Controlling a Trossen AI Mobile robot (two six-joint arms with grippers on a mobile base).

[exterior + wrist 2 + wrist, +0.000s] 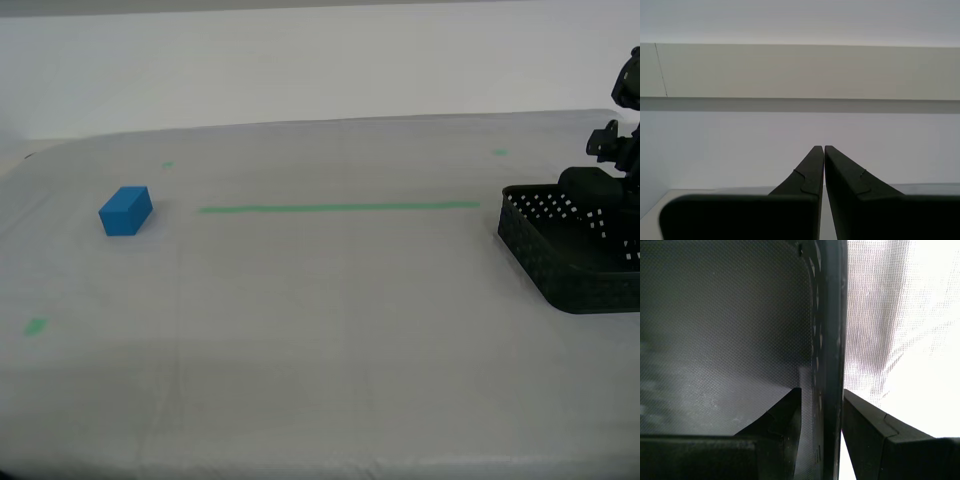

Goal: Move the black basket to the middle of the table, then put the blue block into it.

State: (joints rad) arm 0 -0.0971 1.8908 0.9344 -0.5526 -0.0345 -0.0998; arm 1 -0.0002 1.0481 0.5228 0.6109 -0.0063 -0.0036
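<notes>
With the first step in hand, my first gripper (821, 400) was clamped on a wall of the black basket (560, 255), well apart from the blue block (126, 210) on the bench (320, 380), needing a drag toward the green tape line (338, 208), while my second gripper (824, 150) was closed and empty.

The table (300, 330) is carrying everything. Taking the tape line (338, 208) as the landmark, the blue block (126, 210) is sitting on the table just beyond the line's end toward the exterior view's left, apart from it. The black basket (575, 245) is sitting beyond the line's other end, at the exterior view's right edge. My first gripper (821, 405) is straddling the basket's wall, one finger inside, one outside.
</notes>
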